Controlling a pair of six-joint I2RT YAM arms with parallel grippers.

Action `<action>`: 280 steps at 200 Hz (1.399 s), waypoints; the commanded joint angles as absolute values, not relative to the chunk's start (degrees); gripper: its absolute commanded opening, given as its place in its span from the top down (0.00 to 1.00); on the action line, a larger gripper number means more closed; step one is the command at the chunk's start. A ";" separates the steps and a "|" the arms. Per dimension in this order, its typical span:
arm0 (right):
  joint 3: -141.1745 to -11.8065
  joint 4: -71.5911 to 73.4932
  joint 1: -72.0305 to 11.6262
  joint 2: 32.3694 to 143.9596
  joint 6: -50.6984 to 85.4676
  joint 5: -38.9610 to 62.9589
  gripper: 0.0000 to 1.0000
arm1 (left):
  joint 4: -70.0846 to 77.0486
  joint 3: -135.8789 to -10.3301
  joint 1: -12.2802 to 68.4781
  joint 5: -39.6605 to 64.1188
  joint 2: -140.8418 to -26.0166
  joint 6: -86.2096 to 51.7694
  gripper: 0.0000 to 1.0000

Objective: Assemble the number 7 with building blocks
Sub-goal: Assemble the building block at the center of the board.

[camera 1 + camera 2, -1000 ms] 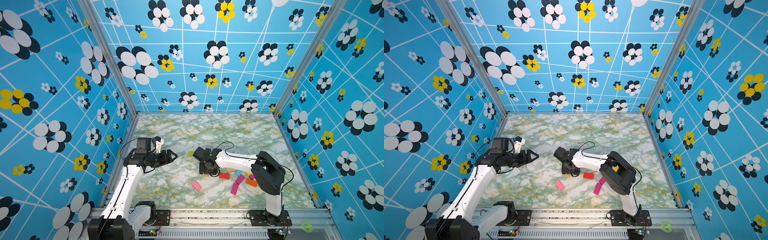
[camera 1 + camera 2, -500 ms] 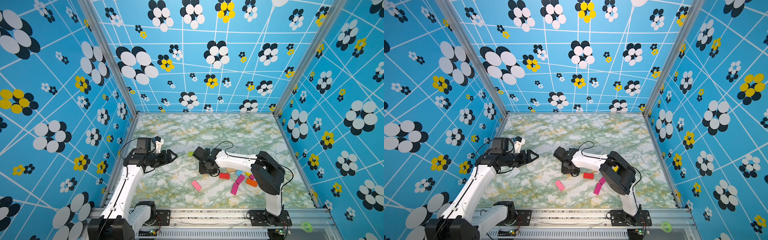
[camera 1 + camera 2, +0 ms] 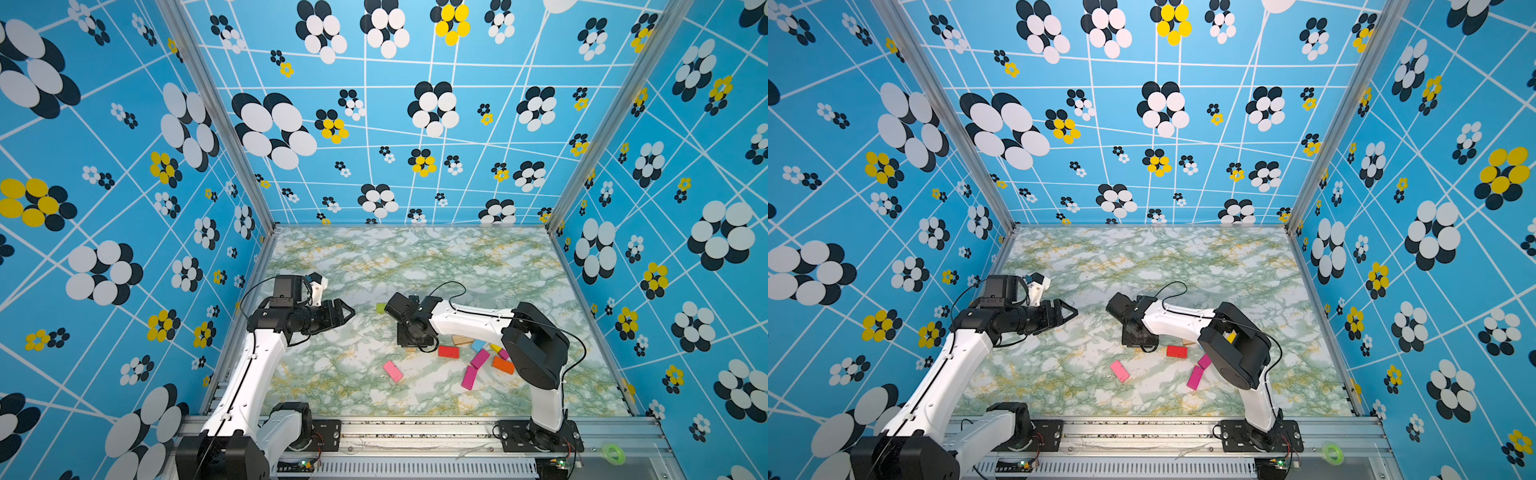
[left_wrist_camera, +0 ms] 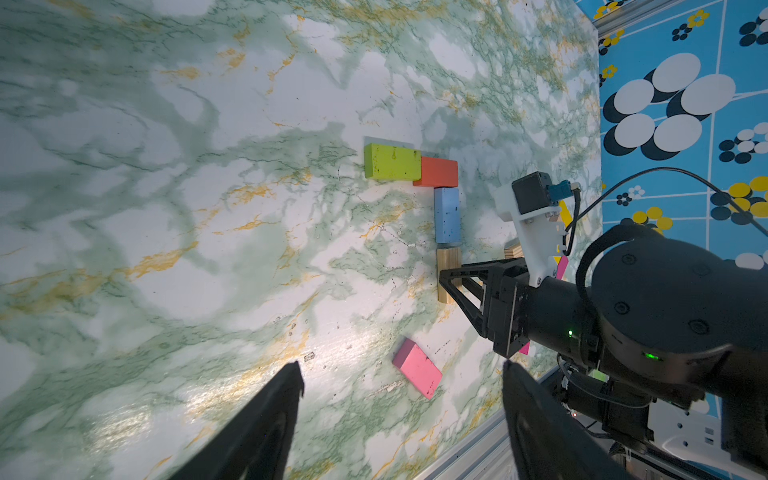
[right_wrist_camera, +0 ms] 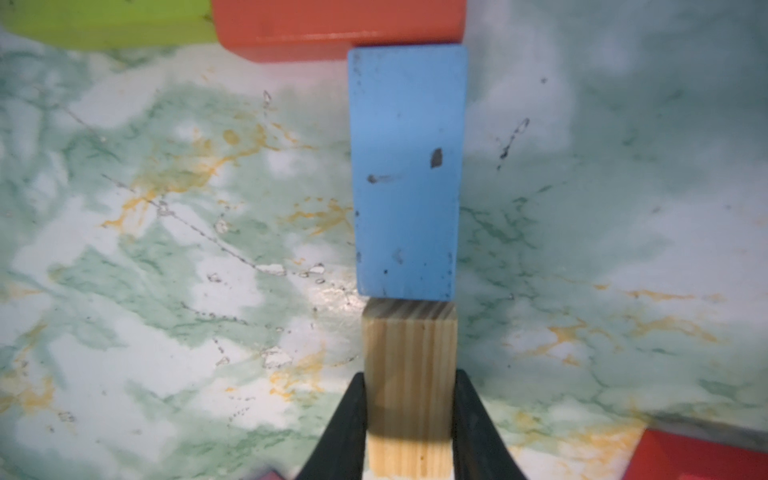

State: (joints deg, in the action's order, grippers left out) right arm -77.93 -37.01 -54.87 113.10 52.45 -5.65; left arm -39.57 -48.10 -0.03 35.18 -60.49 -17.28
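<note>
Your right tool [image 5: 410, 376] is clamped on the wood block [image 5: 409, 349], its end touching the blue block [image 5: 407, 166]. Blue meets the orange block [image 5: 332, 25] beside the green block [image 4: 390, 162]. Your left tool [image 4: 402, 365] is apart, empty, over wide bare counter [image 4: 166, 208]. In both top views your right arm [image 3: 469, 320] hides most of the 7 [image 3: 380, 308].
</note>
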 commanded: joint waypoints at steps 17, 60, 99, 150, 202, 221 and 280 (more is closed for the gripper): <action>-79.41 -37.86 -54.84 114.52 52.07 -6.22 0.69 | -39.37 -47.46 0.00 36.09 -60.70 -16.27 0.21; -79.84 -38.84 -54.82 114.80 52.09 -6.58 0.69 | -39.27 -47.44 0.00 36.16 -60.65 -16.32 0.21; -79.63 -38.90 -54.84 115.04 52.11 -6.82 0.68 | -39.28 -47.43 -0.02 36.20 -60.65 -16.26 0.21; -79.23 -38.45 -54.76 115.04 52.36 -6.76 0.61 | -39.37 -47.37 0.00 36.06 -60.61 -16.33 0.21; -78.45 -38.04 -54.54 114.70 53.05 -7.18 0.55 | -39.37 -47.35 0.38 35.90 -60.55 -16.33 0.21; -78.27 -37.88 -54.49 114.70 53.26 -7.05 0.56 | -39.37 -47.37 0.40 35.81 -60.62 -16.32 0.21; -78.13 -37.79 -54.39 114.52 53.49 -7.38 0.63 | -39.37 -47.37 0.47 35.94 -60.82 -16.28 0.21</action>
